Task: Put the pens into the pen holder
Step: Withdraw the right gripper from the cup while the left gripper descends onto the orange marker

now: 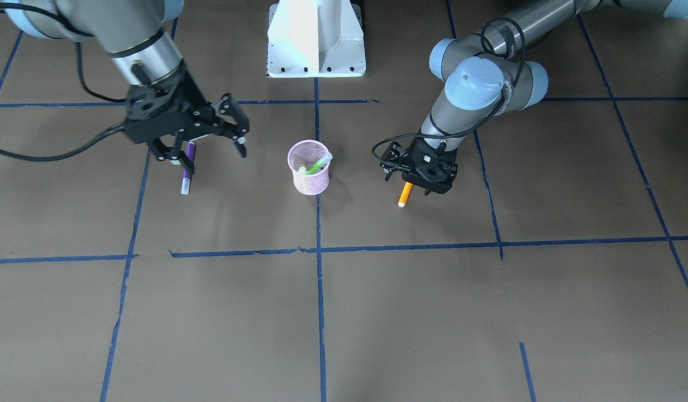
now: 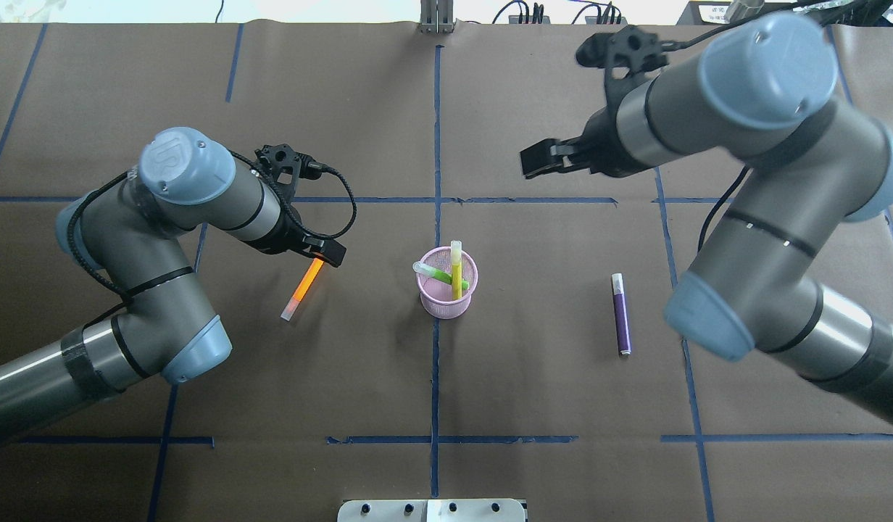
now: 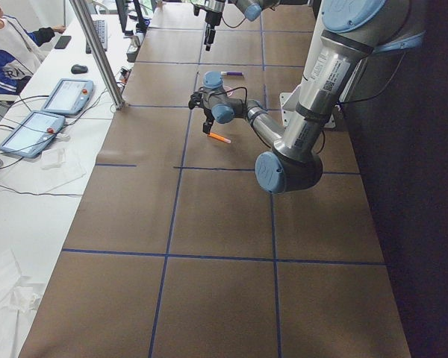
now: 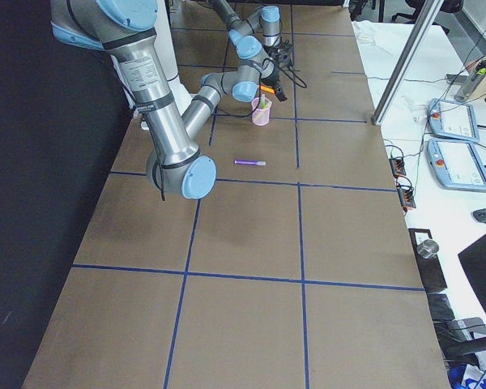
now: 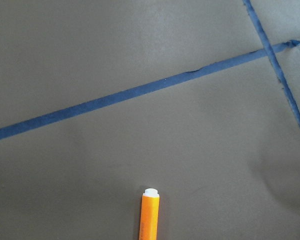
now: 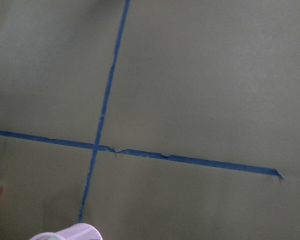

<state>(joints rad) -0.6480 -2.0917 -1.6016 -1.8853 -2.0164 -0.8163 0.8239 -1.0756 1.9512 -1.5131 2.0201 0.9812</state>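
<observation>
While the pen holder [image 2: 448, 286] stands mid-desk with a green pen [image 2: 433, 274] and what looks like a yellow pen [image 2: 456, 272] leaning inside, the orange pen [image 2: 301, 290] lies on the desk below the left gripper [image 2: 325, 258], which is open and empty. The purple pen [image 2: 620, 315] lies flat on the desk [image 2: 533, 391], apart from the raised right gripper [image 1: 204, 152], whose jaws are spread and empty. If gripped by one end, the orange pen could pivot, catch the rim and topple the cup. Only "UR" on the left arm's joint cap [image 2: 172, 152] is readable.

Brown table [image 2: 533, 406], blue tape lines [image 2: 435, 362], pink pen holder [image 2: 443, 304], purple pen [image 2: 621, 315] lying flat.
</observation>
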